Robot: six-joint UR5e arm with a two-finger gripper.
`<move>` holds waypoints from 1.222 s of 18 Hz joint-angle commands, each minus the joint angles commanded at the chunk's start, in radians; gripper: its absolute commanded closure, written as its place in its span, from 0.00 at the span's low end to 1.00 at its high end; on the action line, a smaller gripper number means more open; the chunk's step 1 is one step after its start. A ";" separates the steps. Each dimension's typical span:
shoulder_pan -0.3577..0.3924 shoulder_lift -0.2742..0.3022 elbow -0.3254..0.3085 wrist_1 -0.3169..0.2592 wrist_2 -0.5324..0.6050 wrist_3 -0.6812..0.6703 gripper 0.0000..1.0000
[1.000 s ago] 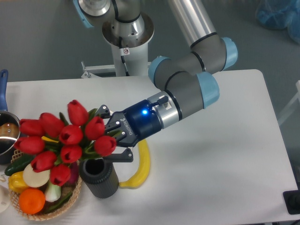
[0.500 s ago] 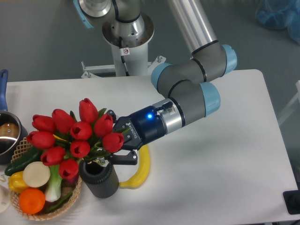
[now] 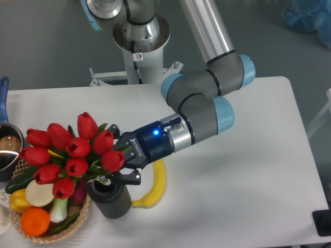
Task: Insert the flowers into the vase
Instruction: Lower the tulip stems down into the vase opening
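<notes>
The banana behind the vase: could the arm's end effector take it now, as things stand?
Probably not. The end effector is shut on the flowers above the vase, so it has no free grip. The banana itself lies uncovered on the table, partly under the wrist.

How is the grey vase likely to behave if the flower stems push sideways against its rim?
The vase looks short, wide and thick-walled, so it probably resists tipping. On the smooth table it may slide instead. The flowers spread wider than it, so once released they could make it top-heavy.
</notes>
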 joint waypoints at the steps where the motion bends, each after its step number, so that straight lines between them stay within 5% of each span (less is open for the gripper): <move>1: 0.000 -0.003 -0.008 0.000 0.000 0.000 0.67; 22: 0.012 -0.040 -0.155 0.000 0.003 0.210 0.66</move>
